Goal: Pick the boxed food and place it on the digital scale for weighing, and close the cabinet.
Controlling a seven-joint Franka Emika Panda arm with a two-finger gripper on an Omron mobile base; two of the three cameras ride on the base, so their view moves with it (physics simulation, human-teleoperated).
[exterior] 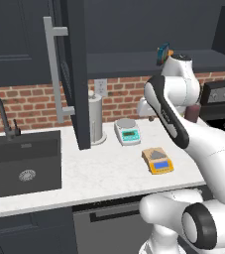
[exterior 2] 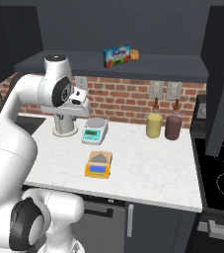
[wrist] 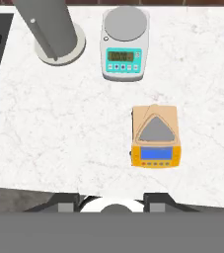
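Left base view: we logged the cabinet [exterior: 20, 39] w/ its door [exterior: 77, 74] swung out edge-on toward us, silver bar handle [exterior: 54, 69] facing the sink [exterior: 20, 163]; the boxed food [exterior: 164, 53] peeked as a blue corner on the shelf behind the arm's upper joint; the digital scale [exterior: 157, 160], orange-yellow, sat on the counter [exterior: 104, 173] nearer us than the white-and-teal scale [exterior: 127, 131], the two apart; a grey paper-towel holder [exterior: 96, 119] stood just beside the door edge. Right base view: we noted the carton upright on the open shelf [exterior 2: 158, 66], a small orange snack [exterior 2: 134, 55] just beside it on its right; the target scale w/ bare platform, well below and slightly left of the carton; two bottles [exterior 2: 163, 124] by the brick wall, clear of the route; the hand hung high over the counter, its fingers hidden behind the wrist. Hand view: we looked straight down on both scales; the gripper [wrist: 113, 200] showed as two dark tips at the bottom, well apart, i.e. spread, holding nothing. Our judgement: step in hand was the reach for the carton, nothing yet done. To do it well, raise the hand to shelf ht, approach from the front, pinch across the carton's thin faces, keep off the snack, then set it flat and centred on the grey platform; door last.
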